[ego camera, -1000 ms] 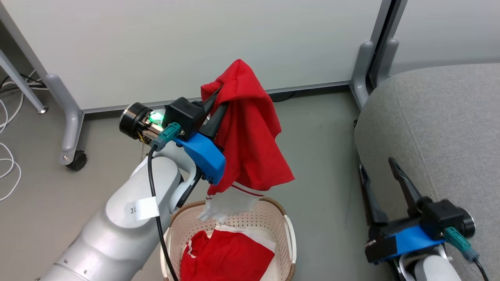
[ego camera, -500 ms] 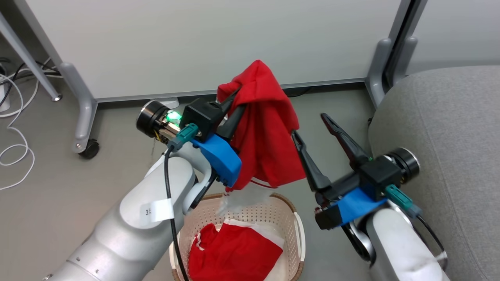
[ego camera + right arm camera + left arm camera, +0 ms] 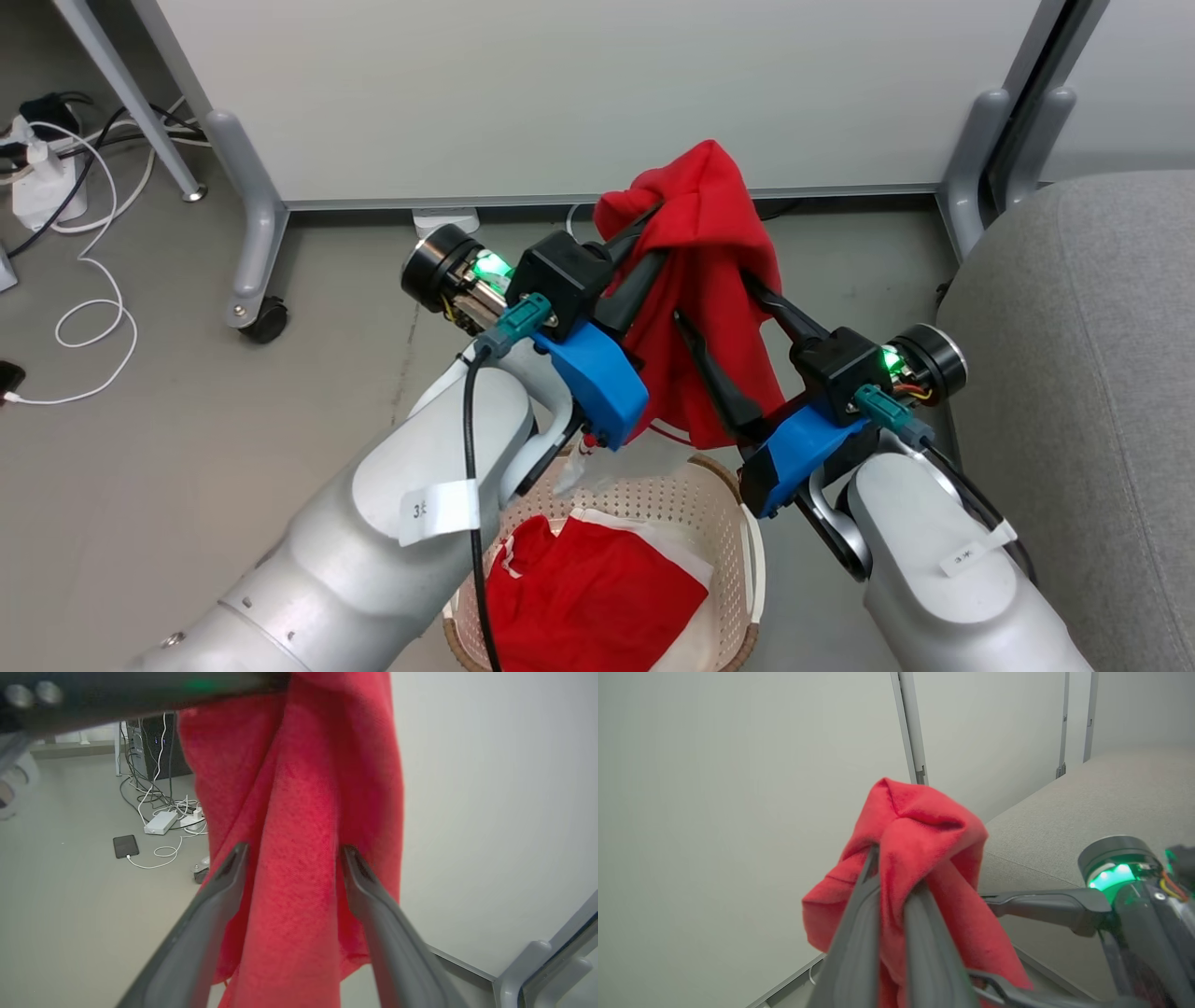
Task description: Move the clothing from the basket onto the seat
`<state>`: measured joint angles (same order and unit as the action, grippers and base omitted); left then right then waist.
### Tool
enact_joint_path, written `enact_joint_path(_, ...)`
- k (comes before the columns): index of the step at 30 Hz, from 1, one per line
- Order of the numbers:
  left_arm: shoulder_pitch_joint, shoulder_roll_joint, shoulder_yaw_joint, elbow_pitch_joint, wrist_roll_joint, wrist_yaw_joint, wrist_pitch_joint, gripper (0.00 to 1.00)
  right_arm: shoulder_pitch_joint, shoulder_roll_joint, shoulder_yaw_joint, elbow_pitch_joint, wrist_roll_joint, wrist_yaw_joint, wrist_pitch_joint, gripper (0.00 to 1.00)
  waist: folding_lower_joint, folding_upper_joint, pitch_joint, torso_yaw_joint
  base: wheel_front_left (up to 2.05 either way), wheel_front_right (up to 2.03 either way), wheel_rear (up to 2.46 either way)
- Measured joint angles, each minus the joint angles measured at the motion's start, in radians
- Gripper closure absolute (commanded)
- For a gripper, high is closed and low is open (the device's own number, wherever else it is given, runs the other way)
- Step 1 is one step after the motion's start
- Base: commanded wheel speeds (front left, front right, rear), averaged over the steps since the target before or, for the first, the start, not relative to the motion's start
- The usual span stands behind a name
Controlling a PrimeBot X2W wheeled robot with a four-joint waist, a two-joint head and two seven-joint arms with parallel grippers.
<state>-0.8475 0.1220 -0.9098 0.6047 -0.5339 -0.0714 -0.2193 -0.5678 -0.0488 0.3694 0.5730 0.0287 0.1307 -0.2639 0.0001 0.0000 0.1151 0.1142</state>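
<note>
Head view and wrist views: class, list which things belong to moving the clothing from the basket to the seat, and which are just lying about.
Belongs to the job:
- red garment, held up by the shut left gripper
- open right gripper astride it
- second red garment in the basket
- grey seat

Lying about:
- white power strip
- phone on the floor
- wheeled partition
</note>
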Motion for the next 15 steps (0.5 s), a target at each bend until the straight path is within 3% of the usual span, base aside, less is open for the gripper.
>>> enact_joint_path(4,-0.002,-0.012,-0.008,0.003,0.000,-0.008,-0.006,1.00,-0.028,0.000,0.012,0.063,0.011,0.000,0.000,0.00,0.0000,0.0000,0.000,0.010,0.00,0.00,0.00)
enact_joint_path(5,-0.002,-0.014,-0.010,0.005,0.000,-0.008,-0.009,1.00,-0.034,0.000,0.016,0.081,0.012,0.000,0.000,0.59,0.0000,0.0000,-0.001,0.012,0.00,0.00,0.00)
enact_joint_path(6,-0.002,-0.016,-0.012,0.008,0.000,-0.008,-0.011,1.00,-0.038,0.000,0.019,0.091,0.019,0.000,0.000,1.00,0.0000,0.0000,-0.002,0.013,0.00,0.00,0.00)
enact_joint_path(15,-0.002,-0.021,-0.016,0.033,-0.003,-0.010,-0.021,1.00,-0.051,0.000,0.036,0.104,0.050,0.000,0.000,1.00,0.0000,0.0000,-0.010,0.013,0.00,0.00,0.00)
